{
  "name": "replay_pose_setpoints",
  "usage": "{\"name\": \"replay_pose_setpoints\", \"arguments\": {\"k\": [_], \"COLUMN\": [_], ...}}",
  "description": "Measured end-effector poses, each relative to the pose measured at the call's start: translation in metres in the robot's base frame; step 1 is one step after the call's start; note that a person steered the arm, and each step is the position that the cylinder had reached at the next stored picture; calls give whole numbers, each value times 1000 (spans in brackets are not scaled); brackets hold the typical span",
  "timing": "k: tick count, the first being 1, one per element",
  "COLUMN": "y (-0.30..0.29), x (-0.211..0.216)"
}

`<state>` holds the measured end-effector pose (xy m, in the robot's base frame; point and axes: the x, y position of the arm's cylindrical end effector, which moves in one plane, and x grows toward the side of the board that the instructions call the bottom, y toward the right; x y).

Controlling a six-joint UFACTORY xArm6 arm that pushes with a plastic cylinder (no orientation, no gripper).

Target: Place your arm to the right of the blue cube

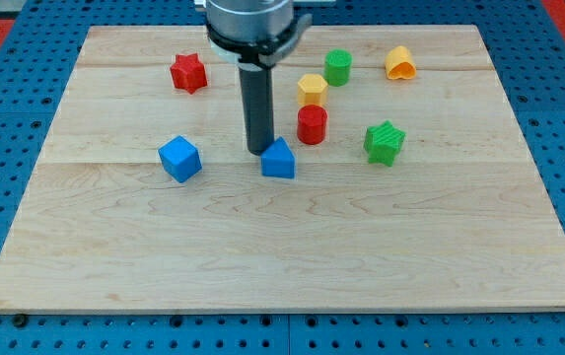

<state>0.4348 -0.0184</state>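
Blue cube (179, 158): bright blue, turned corner-on, seen left of centre on the board (282, 256).
My tip (258, 150): a bare rod (nothing held), set right of it, touching a blue house-shaped block (278, 159).

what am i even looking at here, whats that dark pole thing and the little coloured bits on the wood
This is one camera looking down at a wooden board on a blue pegboard. The dark pole is the end of a robot arm; it has no hand, only a rod that pushes things, so nothing is held. My tip rests between the blue cube, on the view's left, and a blue house-shaped block, close on the view's right. Also on the board: a red star, a red cylinder, a yellow block, a green cylinder, an orange block and a green star.
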Motion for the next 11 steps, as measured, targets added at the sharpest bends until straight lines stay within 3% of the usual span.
{"name": "replay_pose_setpoints", "arguments": {"k": [2, 5, 6, 8, 11], "y": [59, -18, 4, -49, -55], "x": [36, 64, 38, -13, -14]}}
